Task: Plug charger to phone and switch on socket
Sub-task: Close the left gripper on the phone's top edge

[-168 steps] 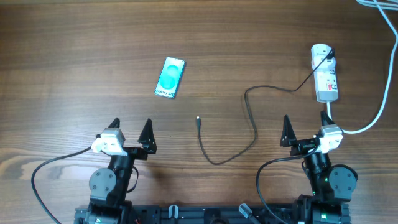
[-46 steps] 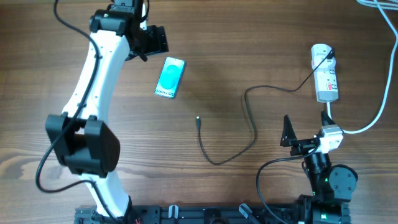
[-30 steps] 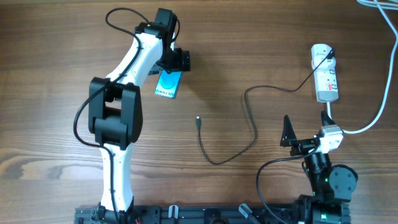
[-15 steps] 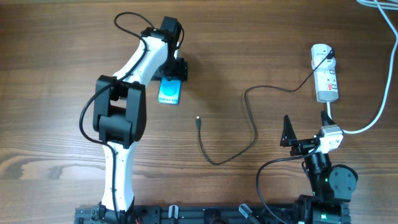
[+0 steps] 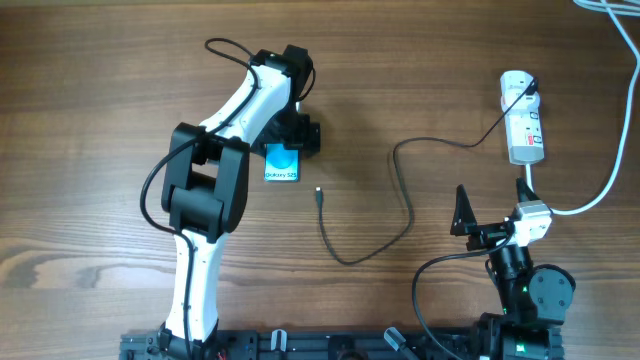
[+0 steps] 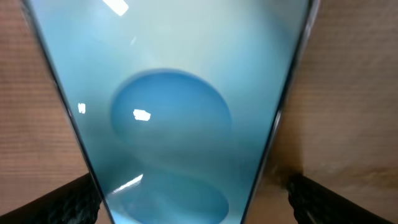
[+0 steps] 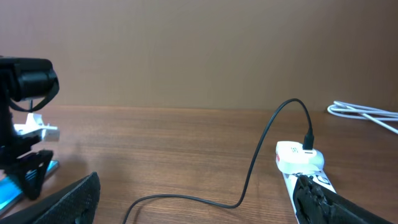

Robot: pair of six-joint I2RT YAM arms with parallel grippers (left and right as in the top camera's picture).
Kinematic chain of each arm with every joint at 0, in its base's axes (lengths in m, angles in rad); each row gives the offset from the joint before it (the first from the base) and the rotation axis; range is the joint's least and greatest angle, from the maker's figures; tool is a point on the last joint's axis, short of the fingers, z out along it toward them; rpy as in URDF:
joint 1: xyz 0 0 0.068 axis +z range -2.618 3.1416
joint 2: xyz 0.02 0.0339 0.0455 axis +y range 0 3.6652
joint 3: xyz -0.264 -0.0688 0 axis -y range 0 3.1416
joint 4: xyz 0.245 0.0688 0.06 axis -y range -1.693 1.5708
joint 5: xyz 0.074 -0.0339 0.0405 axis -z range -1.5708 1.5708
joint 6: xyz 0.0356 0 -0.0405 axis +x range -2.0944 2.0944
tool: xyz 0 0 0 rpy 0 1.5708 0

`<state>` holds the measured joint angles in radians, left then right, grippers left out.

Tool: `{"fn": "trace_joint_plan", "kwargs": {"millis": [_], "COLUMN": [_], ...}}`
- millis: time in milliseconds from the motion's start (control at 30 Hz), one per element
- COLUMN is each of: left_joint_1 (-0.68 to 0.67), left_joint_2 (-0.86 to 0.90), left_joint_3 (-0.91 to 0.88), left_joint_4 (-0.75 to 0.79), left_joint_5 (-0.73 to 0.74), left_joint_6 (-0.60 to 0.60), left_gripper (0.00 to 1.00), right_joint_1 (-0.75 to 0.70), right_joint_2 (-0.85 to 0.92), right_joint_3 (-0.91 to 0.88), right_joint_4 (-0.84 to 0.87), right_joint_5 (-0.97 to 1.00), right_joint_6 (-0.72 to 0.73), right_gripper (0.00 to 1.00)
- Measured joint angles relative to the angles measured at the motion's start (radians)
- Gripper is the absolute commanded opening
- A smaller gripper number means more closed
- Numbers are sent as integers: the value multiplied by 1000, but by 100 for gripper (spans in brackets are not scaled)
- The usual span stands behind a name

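The left pincer (image 5: pixel 292 138) hangs low over the small rectangular smartphone with the glowing cyan screen (image 5: pixel 282 168). Its two black fingers (image 6: pixel 59 200) stand wide, one at each long side of the phone. In the left wrist view the right finger seems just apart from the edge. On the other side I cannot tell if the finger touches. The phone lies flat on the brown wooden table (image 5: pixel 100 90), left of the middle, with its "Galaxy" end toward the robot.

Just to the right of the phone lies the small plug tip (image 5: pixel 318 194) of the long thin black charger cable (image 5: pixel 409 213). The tip is near the phone but not touching it. The cable makes a loop and then runs to the white oblong power strip (image 5: pixel 522 125) at the far right, where its other end is already in. The right pincer (image 5: pixel 492 205) waits near its base, wide and empty, close to the thick white lead (image 5: pixel 600 195).

I think the step in hand is to place and steady the phone. To do it well, the fingers should press only the long sides and keep the phone flat, with the port end free and facing the tip. The other arm should then take the plug close behind its tip, so that it does not bend when it is pushed in straight
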<state>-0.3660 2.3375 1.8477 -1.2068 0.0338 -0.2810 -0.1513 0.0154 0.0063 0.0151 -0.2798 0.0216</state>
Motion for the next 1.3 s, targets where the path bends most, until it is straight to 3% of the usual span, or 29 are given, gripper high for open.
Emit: {"fn": "trace_joint_plan", "kwargs": {"millis": [133, 667, 767, 1000, 1067, 1300], "left_joint_1": [10, 16, 16, 18, 21, 34], "left_joint_2": [-2, -5, -32, -38, -40, -52], "left_joint_3": [0, -6, -54, -64, -66, -72], "left_joint_4": [39, 48, 105, 114, 116, 125], "left_joint_5": [-5, -7, -19, -18, -7, 29], "left_joint_6": [-43, -22, -3, 25, 26, 33], "left_gripper": [100, 97, 90, 91, 100, 100], "right_joint_1": [0, 0, 0, 0, 0, 0], "right_joint_2": [0, 0, 0, 0, 0, 0], "right_joint_3": [0, 0, 0, 0, 0, 0], "right_joint_4": [0, 0, 0, 0, 0, 0], "right_joint_5": [0, 0, 0, 0, 0, 0], "right_joint_6": [0, 0, 0, 0, 0, 0], "right_gripper": [100, 100, 100, 100, 100, 100]}}
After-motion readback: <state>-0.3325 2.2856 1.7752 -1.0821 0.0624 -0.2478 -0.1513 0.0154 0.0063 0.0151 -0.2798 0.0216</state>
